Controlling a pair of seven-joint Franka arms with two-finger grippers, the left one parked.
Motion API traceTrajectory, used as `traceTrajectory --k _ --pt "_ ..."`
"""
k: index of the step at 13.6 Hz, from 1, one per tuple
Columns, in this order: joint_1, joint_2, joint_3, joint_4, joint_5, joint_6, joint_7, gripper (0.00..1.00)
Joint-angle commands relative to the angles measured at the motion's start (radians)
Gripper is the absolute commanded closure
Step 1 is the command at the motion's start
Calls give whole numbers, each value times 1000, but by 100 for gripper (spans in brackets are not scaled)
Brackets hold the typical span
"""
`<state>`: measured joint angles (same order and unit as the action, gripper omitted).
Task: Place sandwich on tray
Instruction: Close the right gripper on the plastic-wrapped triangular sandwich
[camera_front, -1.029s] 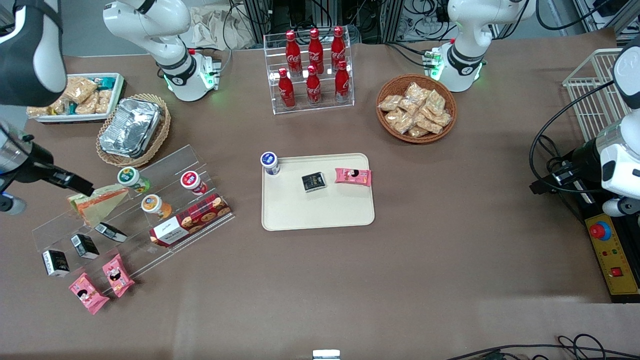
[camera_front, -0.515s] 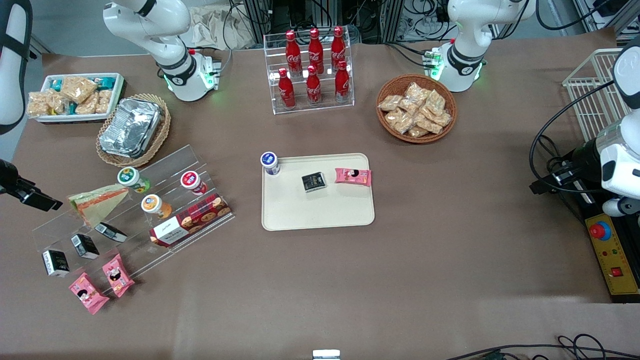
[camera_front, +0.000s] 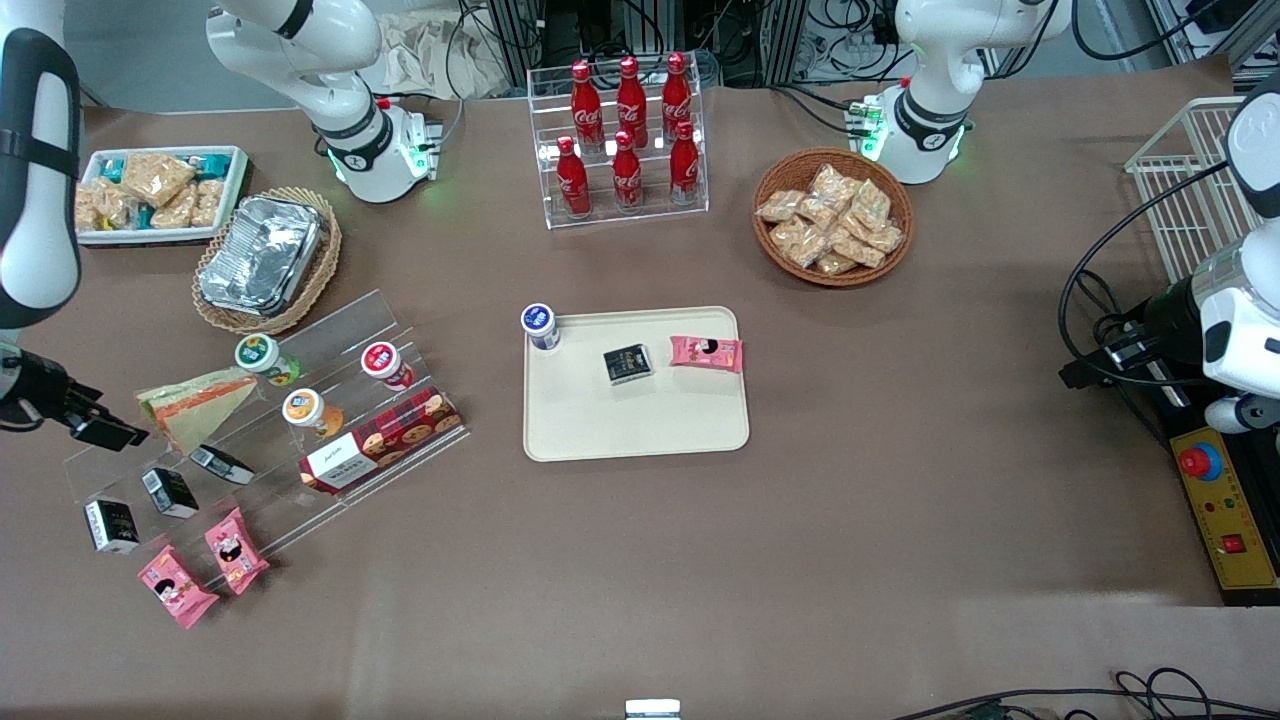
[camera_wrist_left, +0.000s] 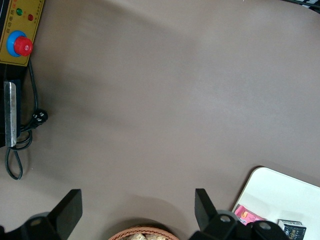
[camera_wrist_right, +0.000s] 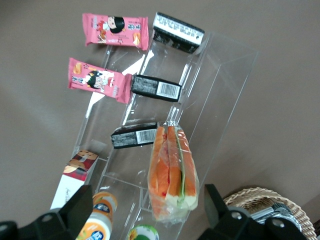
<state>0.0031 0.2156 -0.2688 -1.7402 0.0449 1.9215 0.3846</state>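
- Since 0.5 s ago the black two-finger gripper has come in from the working arm's edge of the brown table toward the triangular plastic-wrapped sandwich, and is still high above the table, short of the wedge's broad end.
- Its fingers are spread apart and empty; in the right wrist view the sandwich lies between the 2 dark fingers, with gaps either side.
- The sandwich rests on an upper step of the clear acrylic stepped display rack, near the working arm's end of the table and well apart from the cream rectangular plastic tray at the table's centre.
- Its long axis runs along that step, roughly parallel to the table's long edges; the narrow tip points toward the tray, the broad crust end toward the gripper.
- A good grasp probably means closing across the 2 flat bread faces near the thick end, gently, since the wrap looks slippery and the filling soft.
- The small black box nearly touches it, so the lift should go straight up.
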Motion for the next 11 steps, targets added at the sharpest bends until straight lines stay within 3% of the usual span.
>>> traceTrajectory --k 1,9,10,11 --pt "-3 -28 0 -86 20 63 5 1" --pt "-5 -24 0 -206 20 186 -10 2" --pt "-5 -19 0 -206 20 189 -10 5" --pt "-5 -15 0 -206 20 189 -16 15"
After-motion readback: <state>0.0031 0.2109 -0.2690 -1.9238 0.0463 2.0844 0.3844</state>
